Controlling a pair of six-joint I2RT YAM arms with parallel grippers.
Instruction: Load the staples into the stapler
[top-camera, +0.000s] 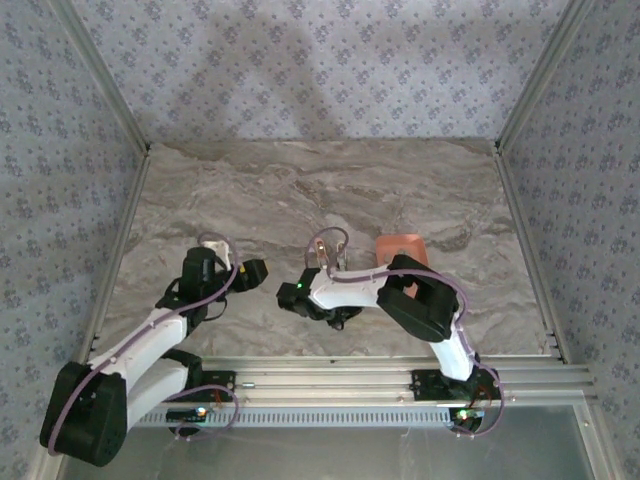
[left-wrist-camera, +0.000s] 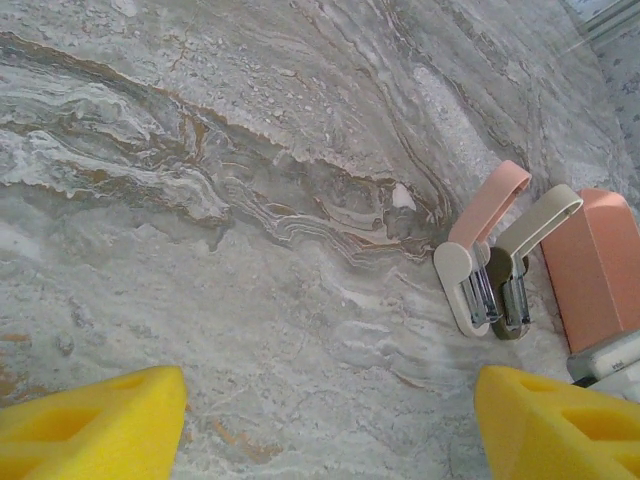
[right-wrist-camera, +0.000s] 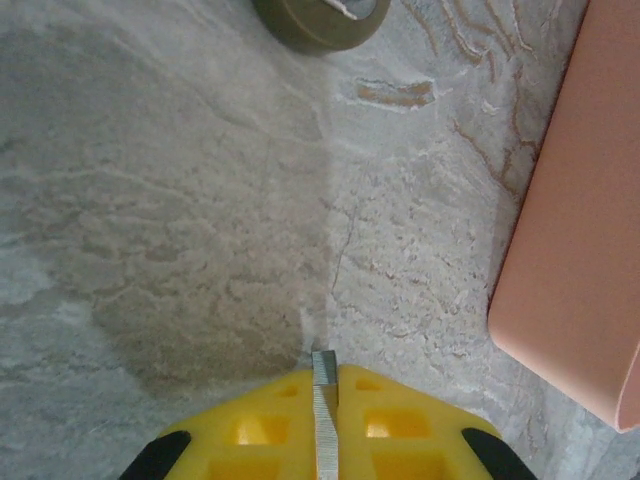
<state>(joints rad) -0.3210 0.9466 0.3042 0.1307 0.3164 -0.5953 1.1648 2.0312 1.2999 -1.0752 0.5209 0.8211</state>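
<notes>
The table (top-camera: 300, 190) is viewed by the top external camera from high above and behind the arms, facing down and forward, with the bases at the lower edge. The same marble is viewed closely and steeply downward from the left wrist, with yellow fingers (left-wrist-camera: 90, 425) at the lower corners, and even closer from the right wrist, with fingertips (right-wrist-camera: 300, 440) at the bottom edge. The salmon tray (top-camera: 400, 246) is shared by all three views, the stapler (top-camera: 322, 252) by the top and left wrist views.

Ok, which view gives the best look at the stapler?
Left wrist: the stapler lies hinged open beside the salmon tray, its metal channels exposed. Top external shows a tiny pale shape; right wrist catches a rounded olive edge, likely its end.
</notes>
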